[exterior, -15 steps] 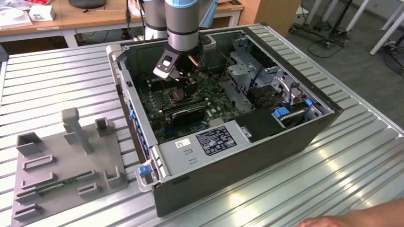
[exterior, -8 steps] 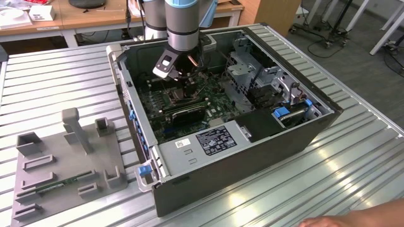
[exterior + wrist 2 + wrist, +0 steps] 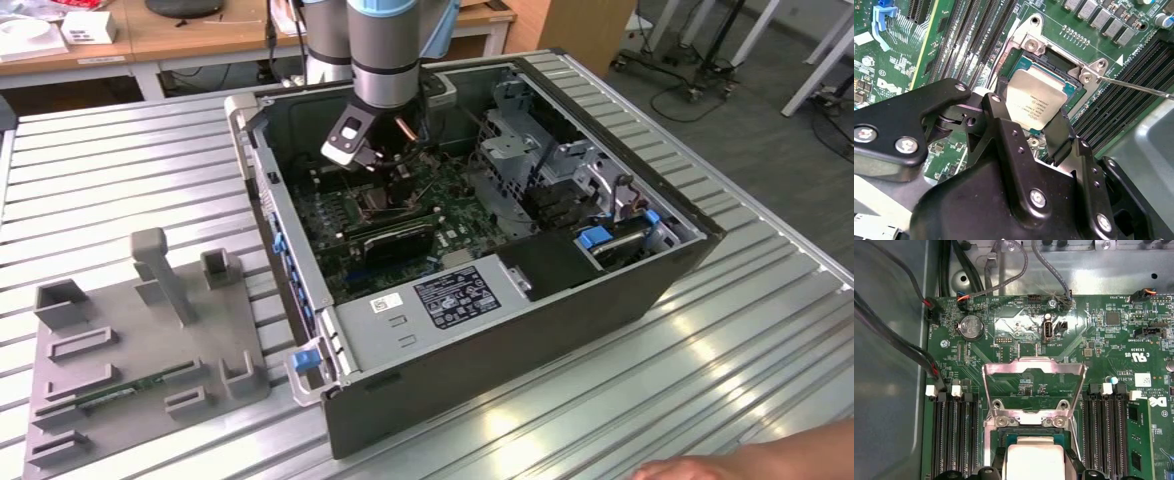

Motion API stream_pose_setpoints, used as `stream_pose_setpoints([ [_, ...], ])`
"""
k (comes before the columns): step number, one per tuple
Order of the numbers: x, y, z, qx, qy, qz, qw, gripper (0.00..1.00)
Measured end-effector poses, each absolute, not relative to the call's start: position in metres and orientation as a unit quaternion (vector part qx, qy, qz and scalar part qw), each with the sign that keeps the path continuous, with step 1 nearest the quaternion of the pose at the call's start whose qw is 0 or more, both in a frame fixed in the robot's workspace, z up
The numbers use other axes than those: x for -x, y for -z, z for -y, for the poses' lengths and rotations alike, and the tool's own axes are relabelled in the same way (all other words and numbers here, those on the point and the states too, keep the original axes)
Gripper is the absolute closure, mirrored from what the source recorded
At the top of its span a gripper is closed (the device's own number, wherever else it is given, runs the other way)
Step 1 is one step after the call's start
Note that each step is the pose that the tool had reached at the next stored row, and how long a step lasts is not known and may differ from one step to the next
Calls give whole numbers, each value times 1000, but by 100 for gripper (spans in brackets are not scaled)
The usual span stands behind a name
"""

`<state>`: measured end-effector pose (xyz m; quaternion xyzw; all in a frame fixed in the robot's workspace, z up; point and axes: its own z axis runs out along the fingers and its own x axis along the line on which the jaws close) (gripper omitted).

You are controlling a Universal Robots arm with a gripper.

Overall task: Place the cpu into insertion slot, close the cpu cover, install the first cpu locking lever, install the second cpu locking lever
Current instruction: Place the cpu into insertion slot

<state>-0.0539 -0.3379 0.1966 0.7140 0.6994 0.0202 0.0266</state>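
Where the hand (image 3: pixel 1029 125) hangs: over the insertion slot (image 3: pixel 1070 89), clenched on the cpu (image 3: pixel 1034 100)
cpu: gripped by two opposite edges, metal top up, over the insertion slot
cpu cover (image 3: pixel 1004 368): swung open, at the insertion slot's hinge side

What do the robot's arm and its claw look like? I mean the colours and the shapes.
The arm is a round silver-grey tube with a light blue band at its joint. A small white and black block sits at its wrist. The claw is matte black, built of flat linked plates held by silver screws, and it ends in two narrow fingers.
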Motion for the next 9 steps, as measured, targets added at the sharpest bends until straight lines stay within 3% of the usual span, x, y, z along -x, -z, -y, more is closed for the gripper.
stream_pose_setpoints([
  [9,54,-195,338,-714,-20,-699,27,46],
])
